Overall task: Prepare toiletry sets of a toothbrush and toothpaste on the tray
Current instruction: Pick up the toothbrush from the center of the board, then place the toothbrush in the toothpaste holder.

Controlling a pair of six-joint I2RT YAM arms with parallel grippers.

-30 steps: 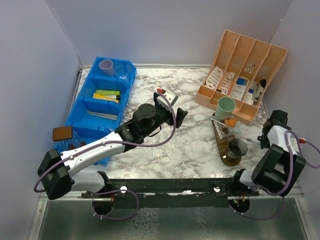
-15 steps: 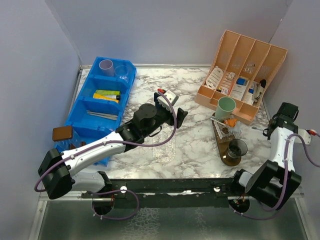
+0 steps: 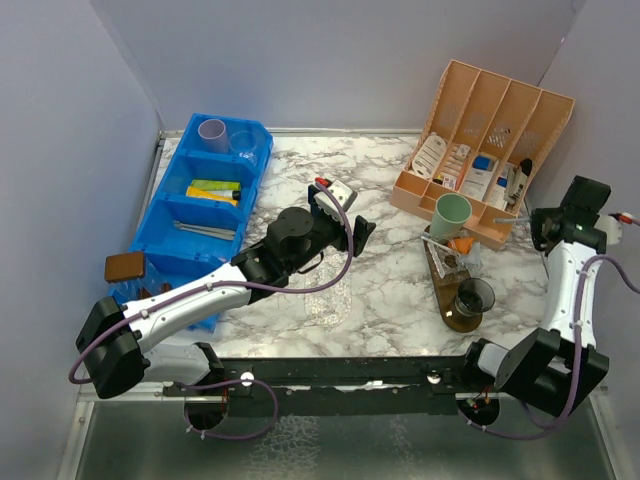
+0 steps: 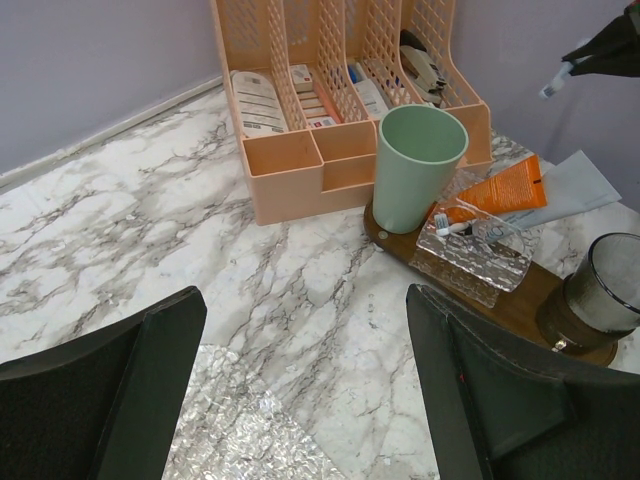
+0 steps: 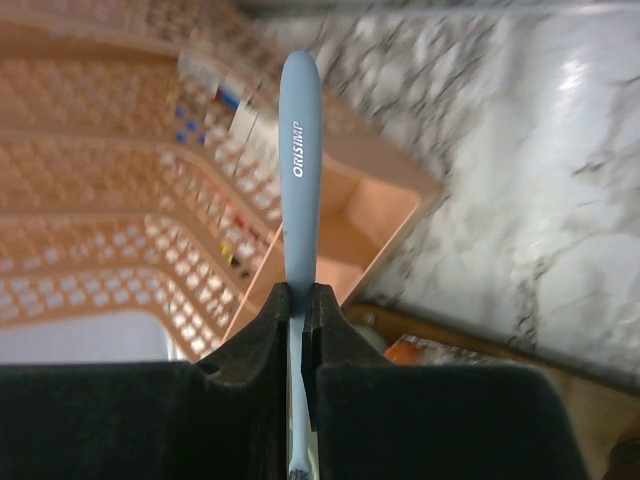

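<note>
My right arm has swung up from the lower right toward the right wall. My right fingers [image 3: 541,224] now hang beside the peach slotted plastic organiser [image 3: 490,120], carrying the thin grey toothbrush [image 3: 511,215] up and right of the dark oval wooden tray [image 3: 443,287]. My left fingers [image 3: 358,232] have not shifted and sit spread wide, empty, at frame centre.

From the left wrist, the mint green plastic cup [image 4: 420,165] and the smoky dark cup [image 4: 612,292] stand on the tray, and the toothbrush is at upper right.

The right wrist view shows my fingers pinched on its handle. I judge it is held high to clear the cup rims.
</note>
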